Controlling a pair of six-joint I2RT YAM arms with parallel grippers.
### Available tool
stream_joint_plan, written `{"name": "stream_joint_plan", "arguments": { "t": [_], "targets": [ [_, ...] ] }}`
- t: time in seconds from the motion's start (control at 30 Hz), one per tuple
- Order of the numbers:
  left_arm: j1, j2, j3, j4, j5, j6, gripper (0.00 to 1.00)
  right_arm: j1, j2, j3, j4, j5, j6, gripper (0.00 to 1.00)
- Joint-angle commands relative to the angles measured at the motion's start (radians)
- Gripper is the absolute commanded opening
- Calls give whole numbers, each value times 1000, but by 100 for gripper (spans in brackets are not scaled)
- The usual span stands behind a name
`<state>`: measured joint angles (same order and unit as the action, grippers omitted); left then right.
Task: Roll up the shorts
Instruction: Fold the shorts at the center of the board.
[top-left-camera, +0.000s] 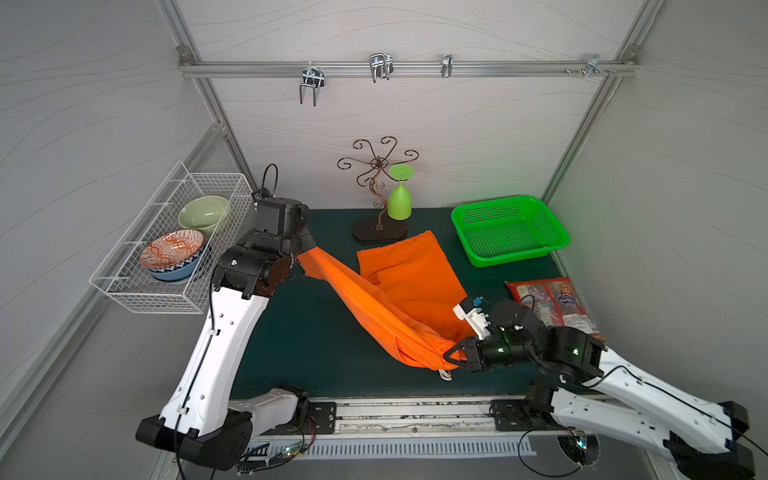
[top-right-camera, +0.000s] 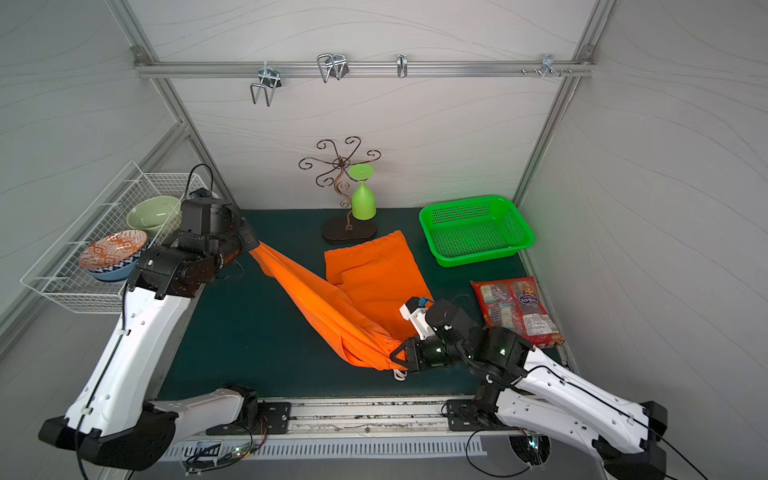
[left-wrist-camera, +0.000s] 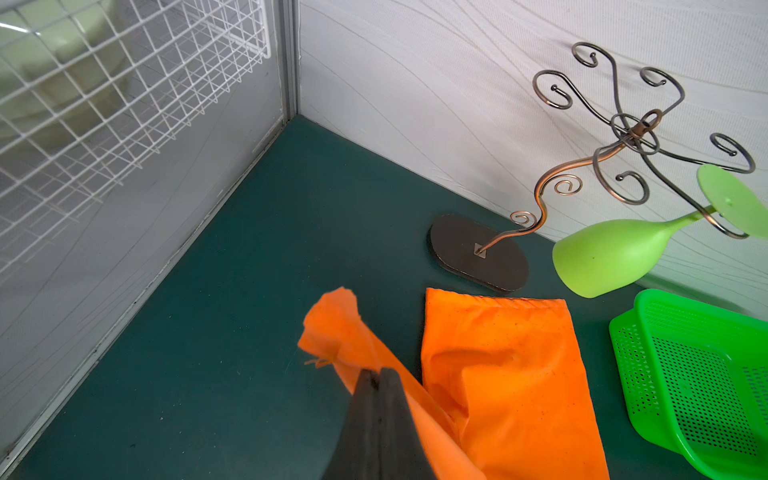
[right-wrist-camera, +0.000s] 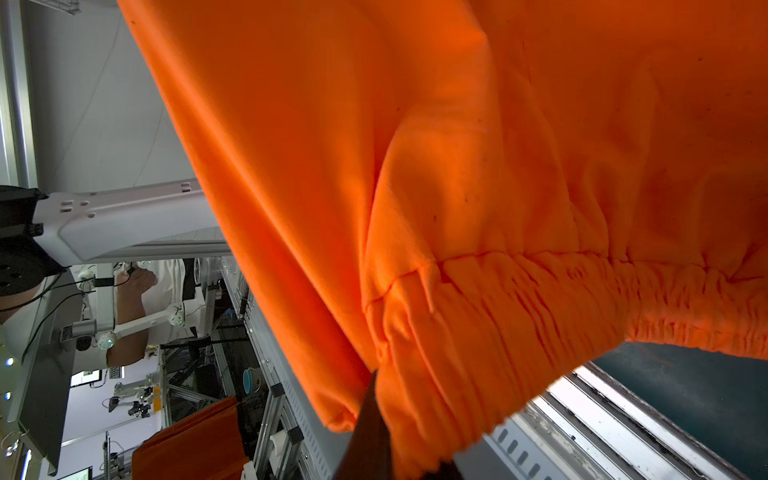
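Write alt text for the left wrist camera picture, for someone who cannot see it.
The left gripper, shut, pinches a corner of the orange shorts over a dark green table. A green plastic goblet hangs upside down from a curly metal stand near a green basket.

Unreadable lettering on snack packet

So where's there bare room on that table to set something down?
The biggest bare mat lies in front of the stretched shorts, toward the left. A smaller one sits between the left gripper and the wire stand. The right is crowded: green basket, snack packet, right gripper.
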<state>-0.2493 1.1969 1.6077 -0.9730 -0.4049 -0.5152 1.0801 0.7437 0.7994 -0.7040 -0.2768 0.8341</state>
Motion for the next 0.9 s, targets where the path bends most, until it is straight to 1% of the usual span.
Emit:
{"name": "stream_joint_plan", "arguments": {
  "t": [0.0, 0.1, 0.27, 0.37, 0.4, 0.47, 0.6, 0.7, 0.77, 0.87],
  "targets": [
    [33, 25, 12, 185, -60, 5, 0, 15, -54, -55, -202, -10, 34, 0],
    [3, 93, 42, 218, 15, -3, 0, 15, -157, -99, -240, 61, 114, 0],
    [-108, 272, 178, 241, -4, 58, 0, 12, -322, -194, -298, 164, 265, 0],
    [-137, 389, 230, 247, 13, 76, 0, 11, -355, -230, -342, 204, 327, 0],
    [-146, 418, 273, 251, 13, 86, 0, 9, -359, -237, -355, 219, 342, 0],
    [-168, 478, 299, 266, 8, 115, 0, 9, -370, -249, -382, 253, 367, 0],
    [-206, 564, 356, 274, 0, 147, 0, 6, -408, -233, -465, 340, 405, 0],
    [-223, 600, 384, 281, 2, 149, 0, 6, -461, -201, -547, 434, 448, 0],
    [-229, 613, 397, 283, -3, 149, 0, 6, -496, -190, -585, 476, 476, 0],
    [-235, 648, 432, 278, -7, 158, 0, 5, -539, -197, -600, 500, 499, 0]
  ]
}}
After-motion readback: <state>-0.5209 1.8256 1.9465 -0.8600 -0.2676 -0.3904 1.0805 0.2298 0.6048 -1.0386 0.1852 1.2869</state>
